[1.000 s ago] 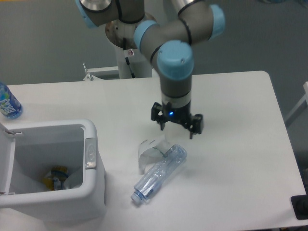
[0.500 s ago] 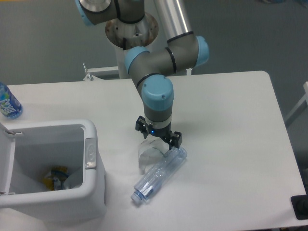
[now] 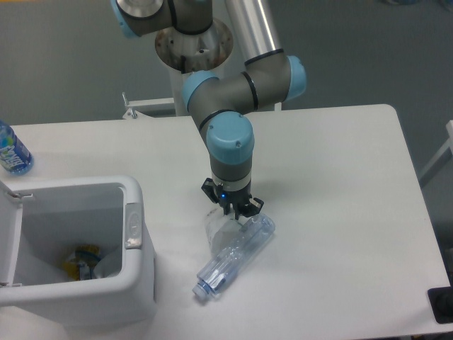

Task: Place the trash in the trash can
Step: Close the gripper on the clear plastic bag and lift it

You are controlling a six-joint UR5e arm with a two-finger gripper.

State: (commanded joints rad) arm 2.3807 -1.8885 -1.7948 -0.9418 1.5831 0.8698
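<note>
Your gripper [image 3: 232,208] has dropped and narrowed onto the cup [image 3: 221,228], apparently pinching its rim. Nearest you, the bottle [image 3: 235,257] lies on the bench [image 3: 340,212], touching the cup. The bin [image 3: 134,283] stands open leftward; lift next.

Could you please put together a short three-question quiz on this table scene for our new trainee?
1. True or false: the clear cup already lies inside the trash can.
2. Which item lies just right of the cup, nearer the camera? A) the clear bottle B) the blue-label bottle C) a metal can
3. Fill in: the gripper is down at the ____, its fingers drawn close together.

Key: 1. False, the cup lies on the table. 2. A. 3. cup. Whether the fingers already pinch the cup cannot be told.
</note>
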